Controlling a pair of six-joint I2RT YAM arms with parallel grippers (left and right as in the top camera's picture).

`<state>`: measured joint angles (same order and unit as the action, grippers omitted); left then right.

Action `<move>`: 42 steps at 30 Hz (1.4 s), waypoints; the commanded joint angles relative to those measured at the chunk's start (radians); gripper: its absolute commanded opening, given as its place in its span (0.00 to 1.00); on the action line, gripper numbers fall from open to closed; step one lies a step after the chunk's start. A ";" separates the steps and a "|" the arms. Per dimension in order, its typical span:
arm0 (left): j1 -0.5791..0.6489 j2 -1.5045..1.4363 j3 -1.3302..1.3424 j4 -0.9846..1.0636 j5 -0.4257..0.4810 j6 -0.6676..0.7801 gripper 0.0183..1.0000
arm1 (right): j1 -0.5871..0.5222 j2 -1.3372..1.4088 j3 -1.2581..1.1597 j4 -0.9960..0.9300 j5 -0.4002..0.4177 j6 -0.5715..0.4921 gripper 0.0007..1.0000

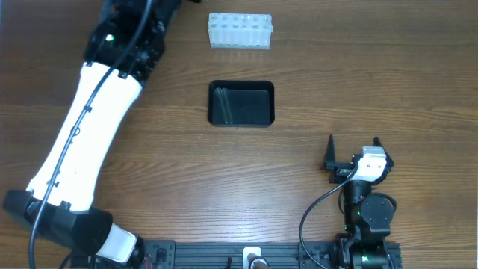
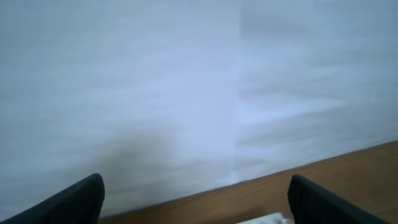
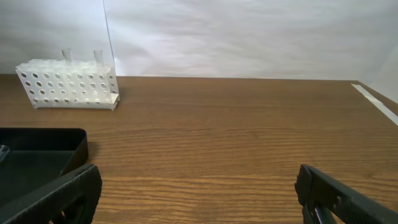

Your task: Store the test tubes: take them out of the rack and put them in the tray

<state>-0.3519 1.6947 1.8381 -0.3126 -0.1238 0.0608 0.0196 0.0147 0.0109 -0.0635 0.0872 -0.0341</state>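
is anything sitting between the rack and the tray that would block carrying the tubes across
Nothing visible does. Between the rack and the tray there is only a strip of wooden table, and neither arm reaches across it.

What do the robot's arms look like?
The left arm is a long white tube with black joints and a thin black cable along it. The right arm is mostly black with a white block by its gripper, whose fingers are black and pointed.
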 commanded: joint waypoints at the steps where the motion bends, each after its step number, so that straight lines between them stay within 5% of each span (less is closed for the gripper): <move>1: 0.065 -0.071 -0.095 0.033 0.116 0.047 0.97 | -0.007 -0.010 -0.006 -0.004 -0.004 -0.005 0.99; 15: 0.128 -0.268 -0.359 0.103 0.119 0.067 1.00 | -0.007 -0.010 -0.006 -0.004 -0.004 -0.005 0.99; 21: 0.187 -0.414 -0.554 0.173 0.194 0.066 1.00 | -0.007 -0.010 -0.006 -0.004 -0.004 -0.005 0.99; 42: 0.318 -1.344 -1.469 0.323 0.285 0.062 1.00 | -0.007 -0.010 -0.006 -0.004 -0.004 -0.005 0.99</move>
<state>-0.0395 0.4385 0.4595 -0.0051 0.1398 0.1127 0.0196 0.0139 0.0109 -0.0635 0.0872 -0.0353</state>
